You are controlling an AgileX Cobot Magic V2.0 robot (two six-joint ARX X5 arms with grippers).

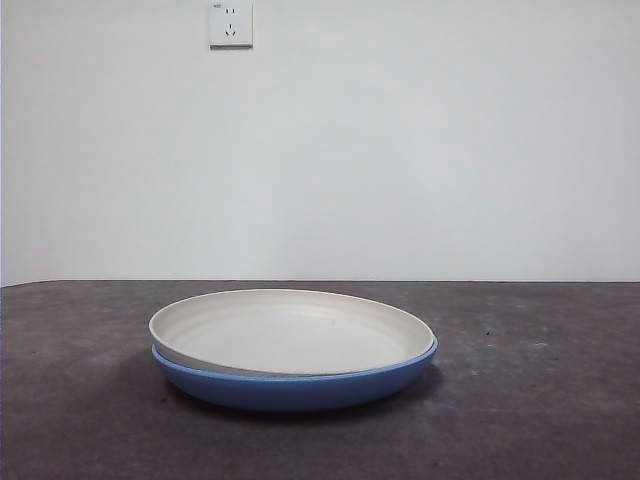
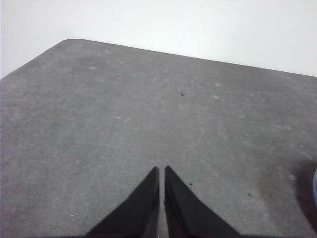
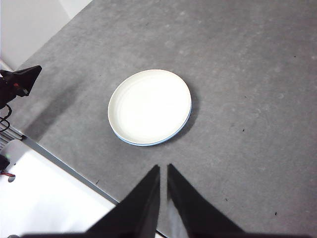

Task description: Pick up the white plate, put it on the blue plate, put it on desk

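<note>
Black left hand (image 2: 161,171) and right hand (image 3: 163,168), jaws together, nothing held

Ahead of me a plain white wall (image 1: 400,150) fills the upper frame, evenly lit, with a white socket (image 1: 230,24) at upper left.

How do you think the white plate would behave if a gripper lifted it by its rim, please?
The white plate looks rigid, so it should keep its shape. Held by one rim, so wide and shallow a dish would probably tilt. Nested in the blue plate, it may slide across the glossy surface.
</note>
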